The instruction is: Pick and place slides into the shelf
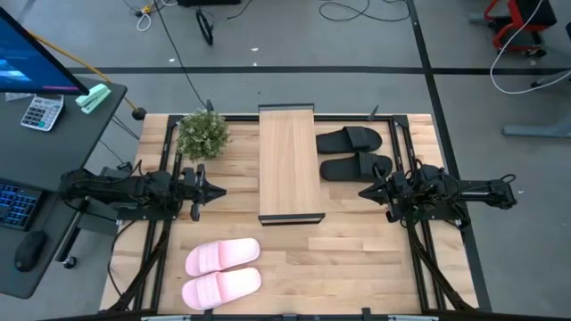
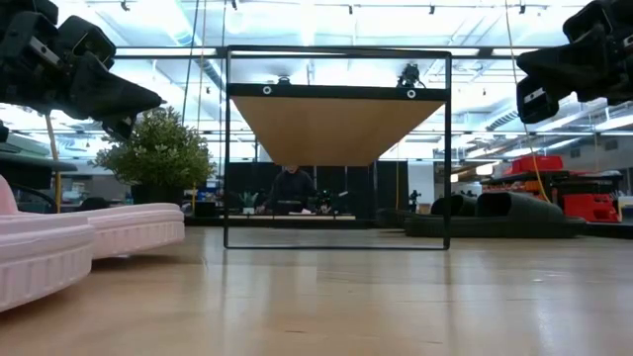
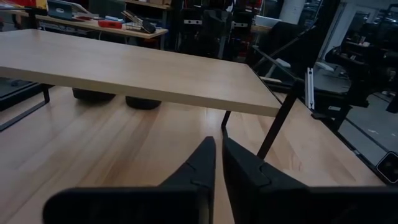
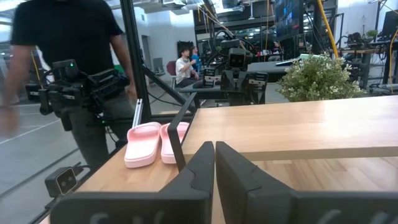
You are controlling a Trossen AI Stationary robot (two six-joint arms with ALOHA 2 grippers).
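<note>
The shelf (image 1: pixel 287 162) stands in the table's middle on its thin black frame; its plank also shows in the left wrist view (image 3: pixel 130 71) and the right wrist view (image 4: pixel 292 127). The pink slides (image 1: pixel 222 272) lie side by side at the near left, soles down. The black slides (image 1: pixel 352 152) lie right of the shelf, toward the far edge. My left gripper (image 1: pixel 219 192) hovers shut left of the shelf. My right gripper (image 1: pixel 363 192) hovers shut right of the shelf, near the black slides. Both touch nothing.
A small potted plant (image 1: pixel 202 134) stands at the table's far left, beside the shelf. A desk with a keyboard, mouse and calculator (image 1: pixel 42 112) sits left of the table. People (image 4: pixel 68 68) show in the room beyond the table's left side.
</note>
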